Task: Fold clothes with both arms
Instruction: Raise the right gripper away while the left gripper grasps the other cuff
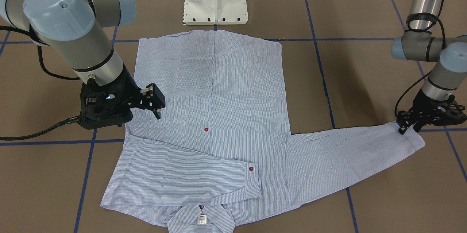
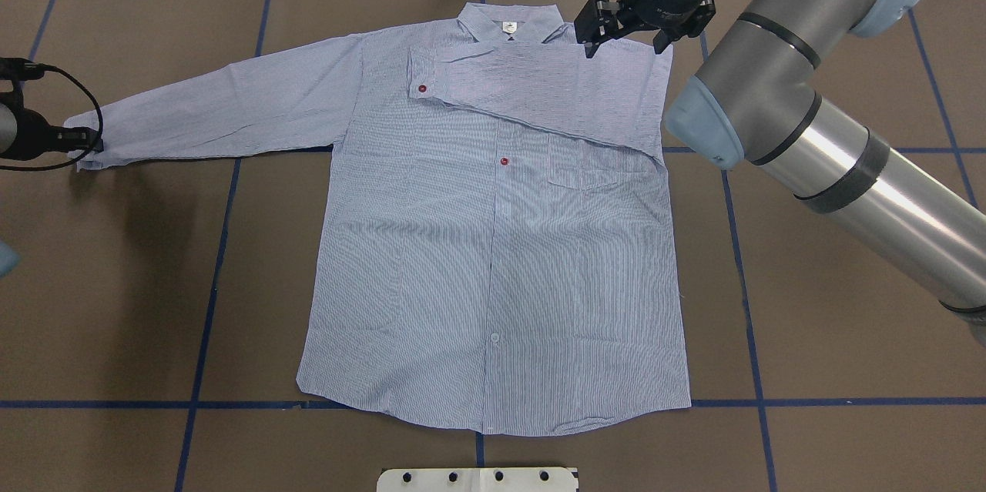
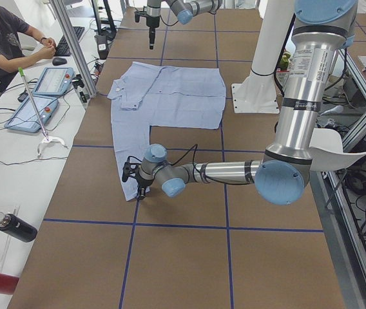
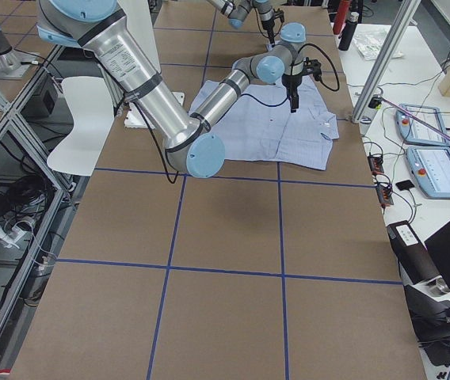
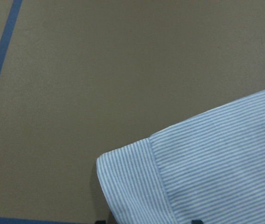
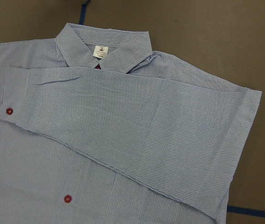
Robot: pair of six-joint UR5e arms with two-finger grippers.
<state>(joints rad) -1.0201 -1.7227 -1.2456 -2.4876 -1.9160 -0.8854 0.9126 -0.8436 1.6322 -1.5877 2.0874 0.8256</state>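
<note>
One sleeve (image 1: 189, 169) is seen folded across the shirt (image 1: 233, 90), flat on the desk (image 1: 365, 80), in the front view; the other sleeve's cuff (image 1: 414, 142) is straddled by the open left claw (image 1: 408, 129). Overhead, the right claw (image 2: 625, 44) is spread wide over the shoulder (image 2: 655, 68), empty. By the left wrist view, both cuff layers should be pinched squarely before being carried across.

Bright even light, soft shadows, perhaps grainy
</note>
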